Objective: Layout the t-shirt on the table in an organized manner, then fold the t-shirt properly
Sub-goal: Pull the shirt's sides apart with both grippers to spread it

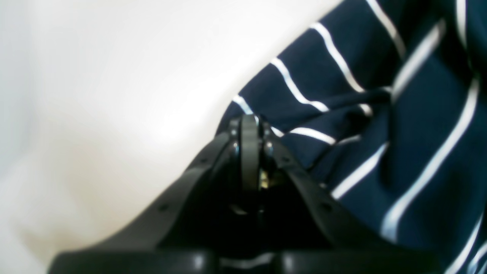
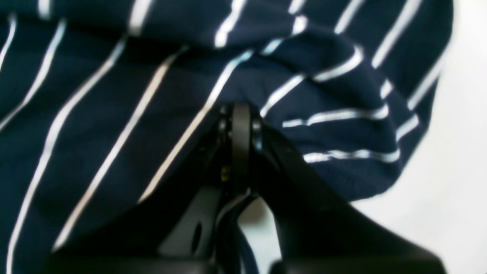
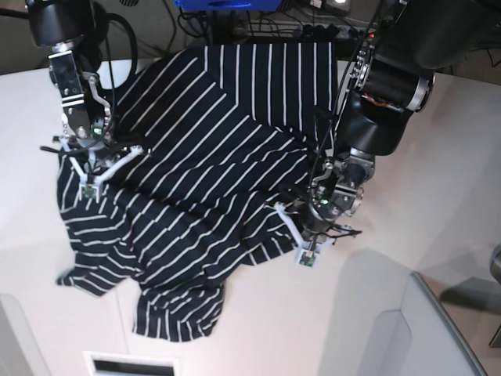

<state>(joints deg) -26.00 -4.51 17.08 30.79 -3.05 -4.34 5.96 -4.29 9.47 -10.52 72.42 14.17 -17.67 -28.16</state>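
Observation:
The t-shirt (image 3: 196, 180), dark navy with thin white stripes, lies rumpled across the middle of the white table (image 3: 446, 149), one part spread toward the far edge and a crumpled part near the front. My left gripper (image 3: 304, 235) is at the shirt's right edge, shut on a pinch of the t-shirt (image 1: 342, 114); its tips (image 1: 249, 121) meet at the hem over the bare table (image 1: 114, 95). My right gripper (image 3: 88, 174) is at the shirt's left side, and in its wrist view the gripper (image 2: 240, 112) is shut on the t-shirt (image 2: 114, 114), with striped cloth running between the fingers.
Cables and a blue object (image 3: 227, 5) sit beyond the table's far edge. A grey angled panel (image 3: 446, 329) rises at the lower right. A white slot (image 3: 129, 364) shows at the front edge. Bare tabletop (image 2: 456, 152) lies beside the shirt's sleeve.

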